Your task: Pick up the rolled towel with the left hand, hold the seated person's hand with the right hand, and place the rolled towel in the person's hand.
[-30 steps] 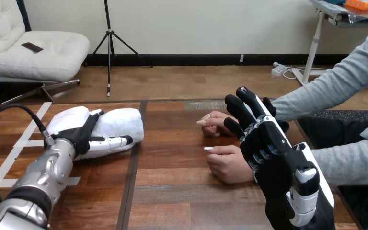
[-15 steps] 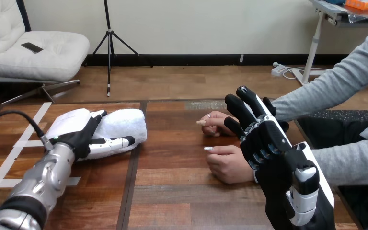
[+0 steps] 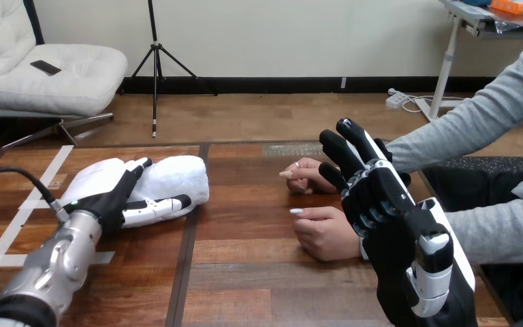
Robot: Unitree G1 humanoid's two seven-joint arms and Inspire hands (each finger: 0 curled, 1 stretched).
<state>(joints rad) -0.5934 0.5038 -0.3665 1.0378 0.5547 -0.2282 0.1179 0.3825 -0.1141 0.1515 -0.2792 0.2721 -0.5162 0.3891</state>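
Observation:
The white rolled towel (image 3: 177, 178) lies on the wooden table (image 3: 259, 272) at the left. My left hand (image 3: 105, 189) is on its left end, fingers curled over the top and thumb (image 3: 155, 206) stretched along its near side. My right hand (image 3: 374, 197) is raised at the right, open with straight fingers, its palm side toward me. The person's two hands rest on the table beyond it: the far hand (image 3: 305, 174) and the near hand (image 3: 323, 233), loosely curled. My right hand hides the near hand's wrist; I cannot tell whether they touch.
White tape strips (image 3: 37, 178) mark the table's left part. A dark seam (image 3: 192, 231) runs front to back just right of the towel. The person's grey sleeves (image 3: 463, 129) come in from the right edge.
My left hand and the towel have shifted slightly to the right, and the left forearm has sunk lower. My right hand and the person's hands have barely moved.

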